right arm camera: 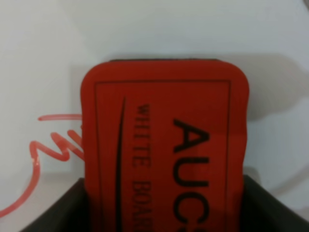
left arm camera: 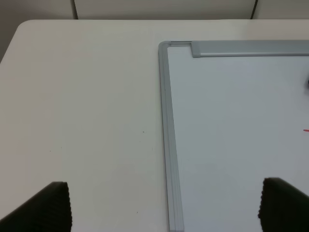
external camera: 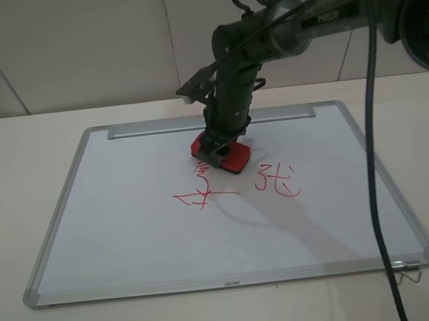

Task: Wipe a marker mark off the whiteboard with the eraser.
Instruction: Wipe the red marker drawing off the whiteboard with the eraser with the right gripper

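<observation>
The red eraser rests flat on the whiteboard, pressed over the top strokes of the marker mark. My right gripper is shut on it from above. In the right wrist view the eraser with its dark lettering fills the middle, held between dark fingers, and zigzag strokes of the marker mark show beside it. My left gripper is open, facing toward the whiteboard's left frame edge, holding nothing. It is out of sight in the exterior view.
A smaller red scribble lies just right of the mark. The silver tray bar runs along the board's far edge. The board lies on a pale table. A black cable hangs down at the right.
</observation>
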Tool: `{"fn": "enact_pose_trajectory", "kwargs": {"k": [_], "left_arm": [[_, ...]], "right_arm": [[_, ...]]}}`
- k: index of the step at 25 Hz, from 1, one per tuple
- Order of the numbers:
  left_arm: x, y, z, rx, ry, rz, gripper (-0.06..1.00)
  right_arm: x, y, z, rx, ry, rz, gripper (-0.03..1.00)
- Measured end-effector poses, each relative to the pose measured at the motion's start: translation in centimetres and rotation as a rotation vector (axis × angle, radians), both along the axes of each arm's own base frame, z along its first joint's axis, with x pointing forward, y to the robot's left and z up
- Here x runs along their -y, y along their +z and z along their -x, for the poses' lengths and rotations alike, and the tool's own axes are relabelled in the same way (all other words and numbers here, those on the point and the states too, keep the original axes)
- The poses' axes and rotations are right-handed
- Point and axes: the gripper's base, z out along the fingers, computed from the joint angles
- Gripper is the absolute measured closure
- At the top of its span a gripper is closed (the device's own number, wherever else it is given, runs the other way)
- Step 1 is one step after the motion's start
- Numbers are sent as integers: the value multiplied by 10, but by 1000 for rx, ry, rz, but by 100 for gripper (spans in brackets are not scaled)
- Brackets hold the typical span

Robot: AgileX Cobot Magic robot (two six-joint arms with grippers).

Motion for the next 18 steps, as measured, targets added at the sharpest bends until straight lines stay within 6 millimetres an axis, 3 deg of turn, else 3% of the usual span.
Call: {"fn": "enact_pose_trajectory", "kwargs": {"k": [13,18], "left_arm": [[0,0,0,0,0,0,17],[0,0,0,0,0,0,17]], "right_arm": [[-2,-7,2,-21,4,6,47],[-18,-7,14,-29,45,9,47]]}}
